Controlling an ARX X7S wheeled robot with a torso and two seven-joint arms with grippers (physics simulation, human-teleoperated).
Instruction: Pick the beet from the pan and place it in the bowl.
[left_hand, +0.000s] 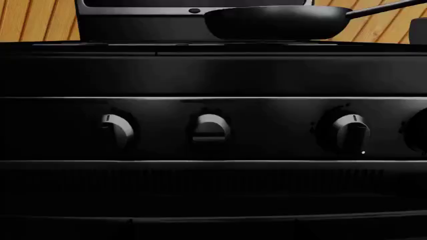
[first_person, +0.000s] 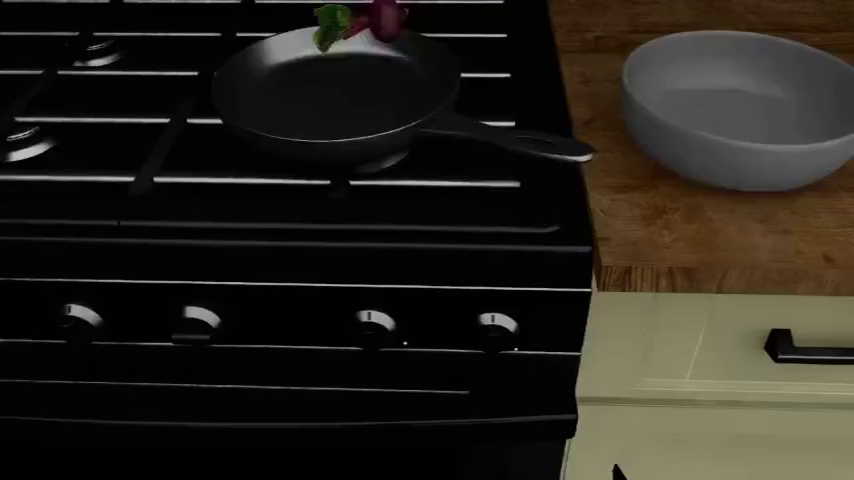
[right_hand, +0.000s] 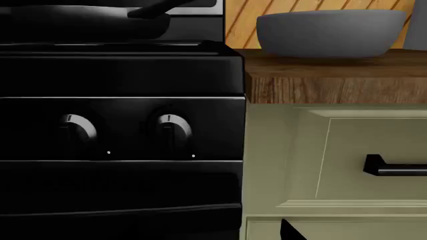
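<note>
The beet (first_person: 371, 18) lies at the pan's (first_person: 340, 95) twelve o'clock rim, the bowl (first_person: 741, 105) at three o'clock on the surface (first_person: 667, 235); the right arm's jaw tips are just in view.

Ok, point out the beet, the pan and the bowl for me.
beet (first_person: 384, 14): head view, on the dark red root at the pan's far rim.
pan (first_person: 340, 95): head view, on its black inner floor.
bowl (first_person: 721, 150): head view, on its outer grey wall.

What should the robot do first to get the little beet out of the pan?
Probably raise an arm up toward the beet, likely the left one, on the stove's side. The beet sits at the far rim of the pan, and the right claw just shows at the bottom of its wrist view; both wrist cameras face the stove front, so the arms seem low.
</note>
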